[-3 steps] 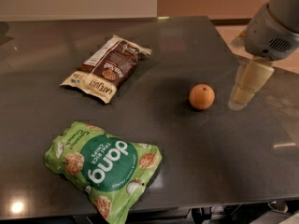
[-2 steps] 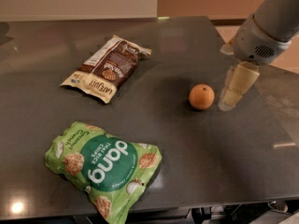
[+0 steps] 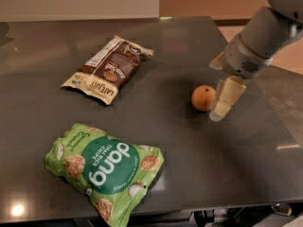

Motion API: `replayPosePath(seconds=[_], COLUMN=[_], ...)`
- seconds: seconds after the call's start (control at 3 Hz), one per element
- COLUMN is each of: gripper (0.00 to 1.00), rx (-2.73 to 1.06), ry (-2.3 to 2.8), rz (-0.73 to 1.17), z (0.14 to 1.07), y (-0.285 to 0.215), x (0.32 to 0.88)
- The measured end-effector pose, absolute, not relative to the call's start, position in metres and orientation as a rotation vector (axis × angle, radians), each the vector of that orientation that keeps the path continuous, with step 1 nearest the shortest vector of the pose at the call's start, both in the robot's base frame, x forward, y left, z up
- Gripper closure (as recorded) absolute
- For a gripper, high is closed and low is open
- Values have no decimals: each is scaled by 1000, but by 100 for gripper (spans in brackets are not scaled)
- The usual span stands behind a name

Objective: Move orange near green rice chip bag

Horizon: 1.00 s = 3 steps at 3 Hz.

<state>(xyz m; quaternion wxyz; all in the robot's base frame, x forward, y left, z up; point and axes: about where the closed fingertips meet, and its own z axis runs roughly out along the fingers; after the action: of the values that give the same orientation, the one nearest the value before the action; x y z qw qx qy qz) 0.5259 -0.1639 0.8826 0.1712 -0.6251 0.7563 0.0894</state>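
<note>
Gripper [image 3: 226, 97] at right of scene, low over dark table [image 3: 189, 174], pointing down. How far open: fully. Nothing seen in its hold. Orange [image 3: 203, 98] on table just left of gripper; contact unclear. Green rice chip bag [image 3: 105, 170] flat at near left, well apart from orange. Brown and cream snack bag [image 3: 108, 69] at far left.

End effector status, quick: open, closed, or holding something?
End effector: close beside the orange, low over the table. Open.
</note>
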Motion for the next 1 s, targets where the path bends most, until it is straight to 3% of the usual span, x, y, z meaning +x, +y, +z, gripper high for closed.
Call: replayPosePath(seconds=[0.67, 1.0], gripper=[0, 18], rx=[-1804, -1811], ry=[2150, 2153], rz=[311, 324], z=[853, 845], y=[-162, -163], x=[532, 535])
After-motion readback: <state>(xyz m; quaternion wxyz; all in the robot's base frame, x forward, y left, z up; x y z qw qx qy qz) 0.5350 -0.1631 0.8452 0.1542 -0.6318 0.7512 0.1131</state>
